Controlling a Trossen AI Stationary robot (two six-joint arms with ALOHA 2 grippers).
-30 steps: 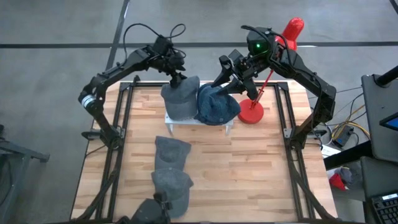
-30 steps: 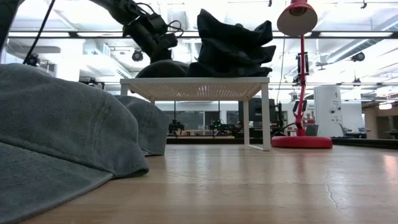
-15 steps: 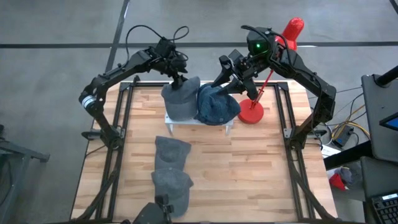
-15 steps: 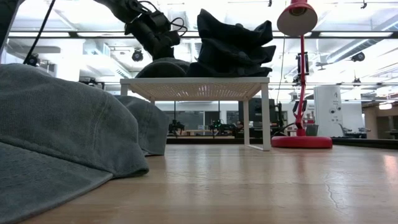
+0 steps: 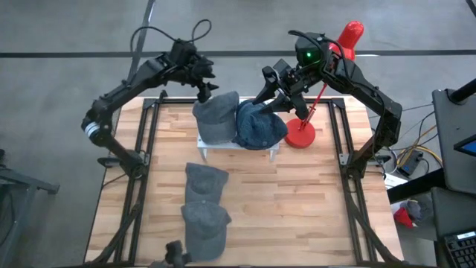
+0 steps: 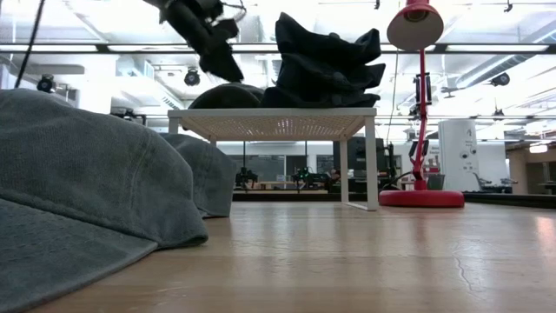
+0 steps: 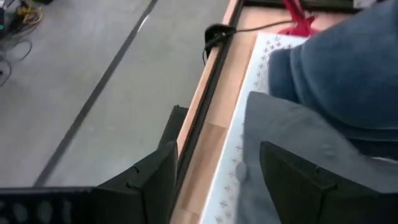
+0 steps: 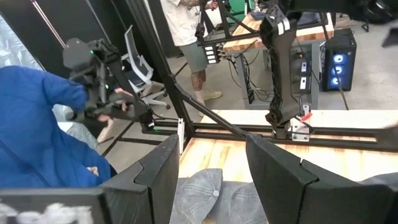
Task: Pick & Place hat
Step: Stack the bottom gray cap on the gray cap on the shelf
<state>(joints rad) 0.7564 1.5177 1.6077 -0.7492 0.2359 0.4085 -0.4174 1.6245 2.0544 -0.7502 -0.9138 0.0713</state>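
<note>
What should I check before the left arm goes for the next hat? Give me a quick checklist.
1. Left gripper empty and open, above the rack's back edge: ok.
2. Grey hat resting on the white rack: ok.
3. Blue hat on the rack beside it, right gripper well above it: ok.
4. Right gripper's grip on the blue hat: none.
5. Two grey hats waiting on the table, unobstructed: ok.
6. Red lamp upright: ok.
</note>
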